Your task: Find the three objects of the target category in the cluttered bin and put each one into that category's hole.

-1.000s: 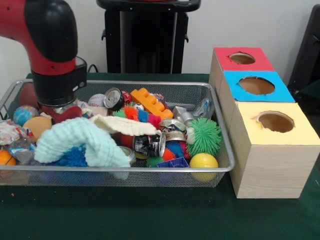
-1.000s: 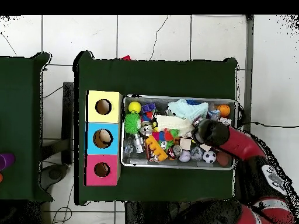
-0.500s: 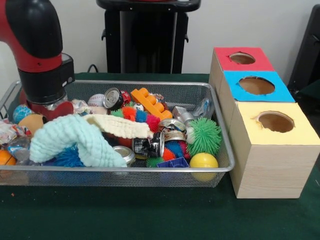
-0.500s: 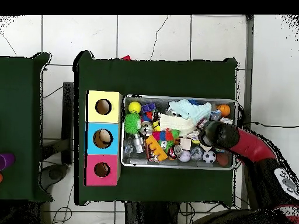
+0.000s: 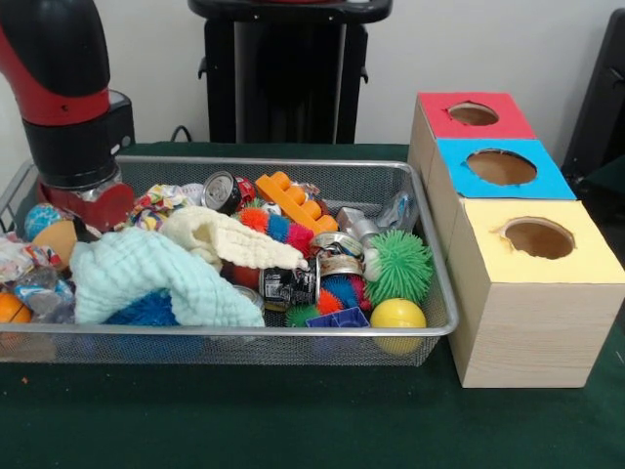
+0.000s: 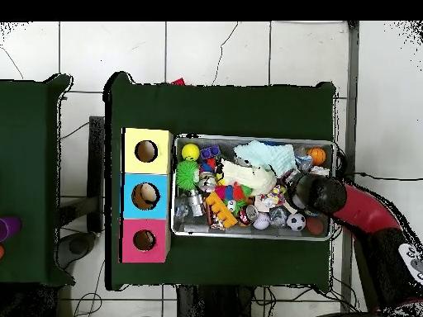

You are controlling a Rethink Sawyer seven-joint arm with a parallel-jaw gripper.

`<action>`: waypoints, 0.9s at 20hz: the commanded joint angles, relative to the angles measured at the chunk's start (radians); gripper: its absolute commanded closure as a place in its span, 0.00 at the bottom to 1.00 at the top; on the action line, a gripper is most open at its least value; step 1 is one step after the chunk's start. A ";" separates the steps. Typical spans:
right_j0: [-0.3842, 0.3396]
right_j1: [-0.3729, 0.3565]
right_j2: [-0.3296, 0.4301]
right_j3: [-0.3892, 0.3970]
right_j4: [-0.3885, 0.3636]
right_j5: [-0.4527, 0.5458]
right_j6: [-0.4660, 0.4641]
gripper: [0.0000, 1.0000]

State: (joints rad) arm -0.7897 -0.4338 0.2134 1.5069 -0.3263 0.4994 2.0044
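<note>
sitting on the green table (image 5: 293,430), the wire bin (image 5: 430,322) is packed with clutter: a yellow ball (image 5: 397,316) at the front corner nearest the boxes, a green spiky ball (image 5: 399,264) just behind it, a crushed can (image 5: 290,285) beside a heap of bright fuzzy toys, an orange brick (image 5: 295,201) toward the back, and a pale mint cloth (image 5: 156,283) with a cream cloth (image 5: 234,239) draped over the middle. an orange ball (image 5: 12,309) peeks out at the far end. just beside the bin stands a row of three boxes, each with a round hole on top: yellow box (image 5: 535,239) nearest, blue box (image 5: 500,168) in the middle, red box (image 5: 473,114) behind. the end effector (image 5: 83,200) hangs low over the bin's end away from the boxes, well apart from them; i cannot tell whether it is released or clenched.
</note>
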 commanded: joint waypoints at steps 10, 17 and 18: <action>-0.047 -0.207 -0.037 0.158 -0.128 0.150 -0.134 0.00; 0.007 -0.253 -0.065 0.225 -0.123 0.128 -0.029 0.00; 0.016 -0.252 -0.070 0.230 -0.123 0.121 -0.015 0.00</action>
State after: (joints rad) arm -0.8109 -0.6423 0.1718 1.6261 -0.4026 0.5462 2.0044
